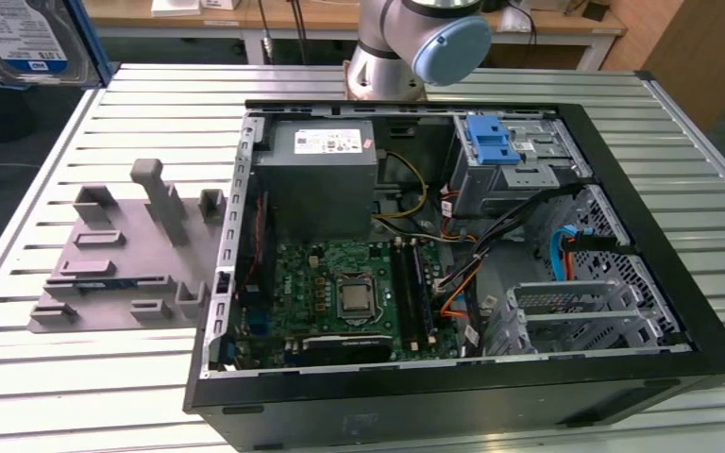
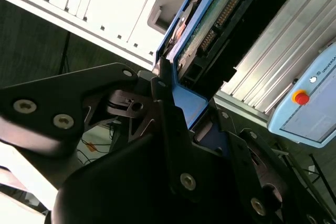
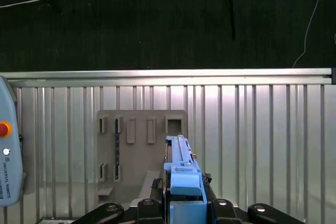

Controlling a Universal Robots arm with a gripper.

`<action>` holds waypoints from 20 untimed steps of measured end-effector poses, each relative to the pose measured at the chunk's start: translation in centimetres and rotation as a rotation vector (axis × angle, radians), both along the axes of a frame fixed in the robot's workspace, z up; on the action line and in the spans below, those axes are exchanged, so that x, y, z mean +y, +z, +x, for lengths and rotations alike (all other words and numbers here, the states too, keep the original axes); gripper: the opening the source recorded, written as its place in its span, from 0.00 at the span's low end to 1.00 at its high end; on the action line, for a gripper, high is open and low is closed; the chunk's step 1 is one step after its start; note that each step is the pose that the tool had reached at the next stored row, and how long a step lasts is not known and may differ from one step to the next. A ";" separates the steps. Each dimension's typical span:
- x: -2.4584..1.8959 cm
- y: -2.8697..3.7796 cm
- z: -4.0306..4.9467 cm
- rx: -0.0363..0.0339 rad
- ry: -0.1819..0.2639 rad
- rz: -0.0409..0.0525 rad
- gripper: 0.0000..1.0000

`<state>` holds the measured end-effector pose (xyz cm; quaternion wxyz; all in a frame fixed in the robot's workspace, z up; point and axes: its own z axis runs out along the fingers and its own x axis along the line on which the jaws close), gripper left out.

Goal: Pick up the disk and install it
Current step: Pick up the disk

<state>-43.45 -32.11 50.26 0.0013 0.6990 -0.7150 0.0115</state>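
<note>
The gripper (image 2: 191, 109) is pinched on the blue end handle of the disk (image 2: 223, 11), with one black finger on each side of the handle and the blue plastic filling the gap between them. In the second wrist view the disk runs away from the jaws, showing its green circuit-board underside, a row of connector pins and the blue bracket along its edge. In the first wrist view the gripper (image 3: 184, 199) holds the disk (image 3: 180, 153) edge-on, a thin blue-framed slab rising from the handle, seen against the grey slotted holder (image 3: 140, 145) that lies on the ribbed metal table (image 3: 252, 129). In the exterior view the disk (image 1: 25, 36) hangs in the air at the upper corner on the exterior view's left, face out: silver body, white-and-blue label, blue bracket down one side. It is well apart from the open computer case (image 1: 463, 415). Inside the case are the grey power-supply box (image 1: 318, 179), the green motherboard (image 1: 350, 293) and the metal drive bay with a blue latch (image 1: 490, 142). The grey holder (image 1: 124, 260) sits beside the case on the table (image 1: 35, 396).
</note>
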 end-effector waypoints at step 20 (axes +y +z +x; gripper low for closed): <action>-2.83 0.00 1.26 -0.0001 0.000 0.0005 0.36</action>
